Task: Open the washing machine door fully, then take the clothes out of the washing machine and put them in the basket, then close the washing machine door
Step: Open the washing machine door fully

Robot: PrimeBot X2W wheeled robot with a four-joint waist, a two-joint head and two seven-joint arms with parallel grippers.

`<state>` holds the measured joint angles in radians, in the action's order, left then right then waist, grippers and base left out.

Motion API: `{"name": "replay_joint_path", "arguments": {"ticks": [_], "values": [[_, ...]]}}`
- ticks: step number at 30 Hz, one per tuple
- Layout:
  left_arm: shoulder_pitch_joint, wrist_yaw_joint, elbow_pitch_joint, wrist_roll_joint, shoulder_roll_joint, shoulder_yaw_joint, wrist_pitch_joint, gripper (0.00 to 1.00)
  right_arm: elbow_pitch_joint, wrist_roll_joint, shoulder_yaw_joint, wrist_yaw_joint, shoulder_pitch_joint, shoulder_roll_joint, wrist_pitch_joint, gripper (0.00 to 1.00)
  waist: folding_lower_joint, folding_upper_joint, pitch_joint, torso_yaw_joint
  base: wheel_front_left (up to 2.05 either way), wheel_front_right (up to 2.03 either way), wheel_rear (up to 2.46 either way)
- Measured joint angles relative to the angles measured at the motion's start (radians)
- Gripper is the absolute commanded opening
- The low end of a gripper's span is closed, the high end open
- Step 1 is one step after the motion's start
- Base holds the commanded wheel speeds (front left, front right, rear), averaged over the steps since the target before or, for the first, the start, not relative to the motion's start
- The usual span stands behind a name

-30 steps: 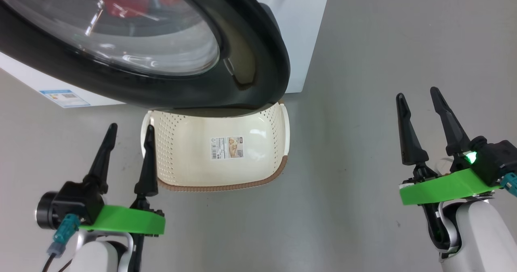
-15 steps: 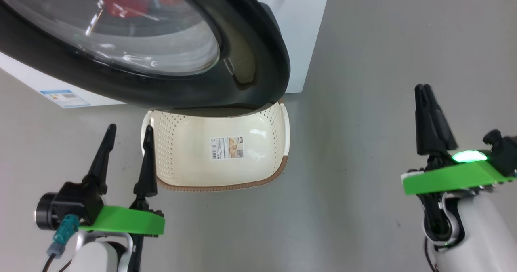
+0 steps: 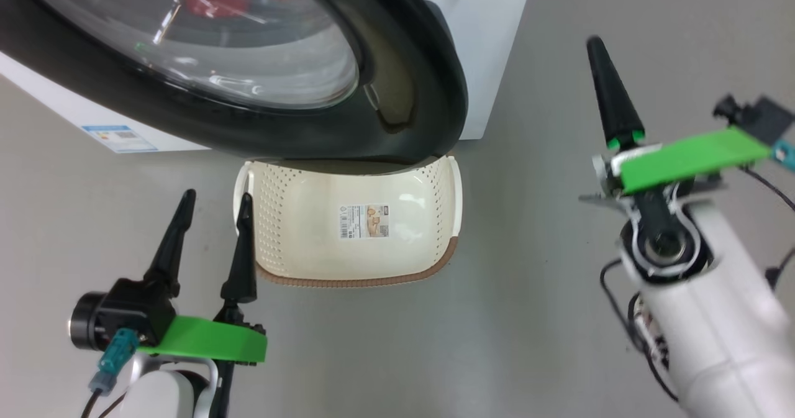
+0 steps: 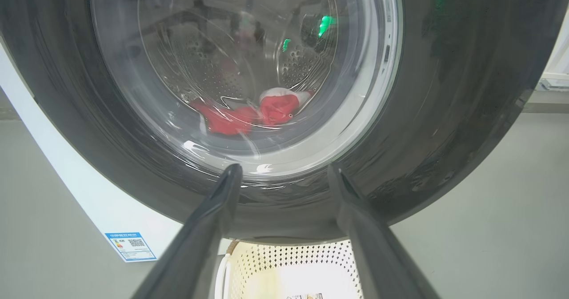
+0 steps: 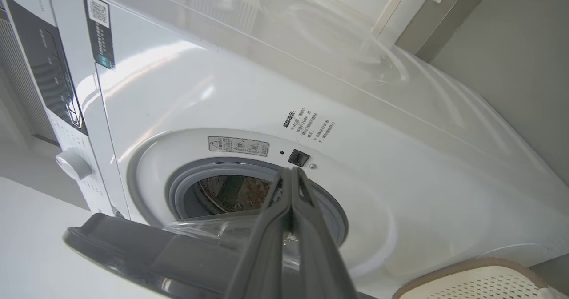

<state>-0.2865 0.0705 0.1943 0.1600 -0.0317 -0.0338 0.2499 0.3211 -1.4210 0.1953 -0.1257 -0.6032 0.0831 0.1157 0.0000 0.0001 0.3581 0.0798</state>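
The washing machine door stands partly open, swung out from the white washing machine, so the right wrist view shows the grey rubber ring and the drum behind it. The clothes, red with a white patch, lie at the bottom of the drum, seen through the door's glass. The basket sits empty on the grey floor just in front of the machine, its far edge hidden under the door's lower rim. The left gripper hovers at the near left, just beside the basket's left handle, its 2 fingers spread apart and holding nothing. The right gripper is raised at the right, well apart from the basket, its 2 fingers pressed together with nothing between them, pointing toward the machine's opening. A blue and white sticker marks the machine's front at the left.
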Motion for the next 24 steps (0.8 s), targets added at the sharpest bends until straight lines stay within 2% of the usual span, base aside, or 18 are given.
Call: {"name": "replay_joint_path", "arguments": {"ticks": [4, 10, 19, 24], "values": [[-0.001, 0.0, 0.002, 0.002, 0.0, -0.011, 0.0, 1.0, 0.053, -0.166, 0.0, 0.0, -0.08, 0.013, -0.172, 0.0, 0.0, 0.0, 0.005, 0.017, 0.0, 0.0, 0.0], [-0.007, 0.0, 0.013, 0.018, 0.0, -0.03, 0.0, 1.0, 0.195, -0.323, -0.031, 0.0, -0.198, 0.028, -0.429, 0.0, 0.0, 0.0, 0.01, 0.043, 0.0, 0.0, 0.0], [-0.01, 0.0, 0.03, 0.021, 0.0, -0.045, 0.0, 1.0, 0.387, -0.398, -0.036, 0.0, -0.345, 0.039, -0.69, 0.0, 0.0, 0.0, 0.012, 0.068, 0.0, 0.0, 0.0], [-0.014, 0.0, 0.038, 0.026, 0.0, -0.056, 0.0, 1.0, 0.454, -0.388, -0.018, 0.0, -0.407, 0.043, -0.791, 0.0, 0.0, 0.0, 0.014, 0.084, 0.0, 0.0, 0.0]]}}
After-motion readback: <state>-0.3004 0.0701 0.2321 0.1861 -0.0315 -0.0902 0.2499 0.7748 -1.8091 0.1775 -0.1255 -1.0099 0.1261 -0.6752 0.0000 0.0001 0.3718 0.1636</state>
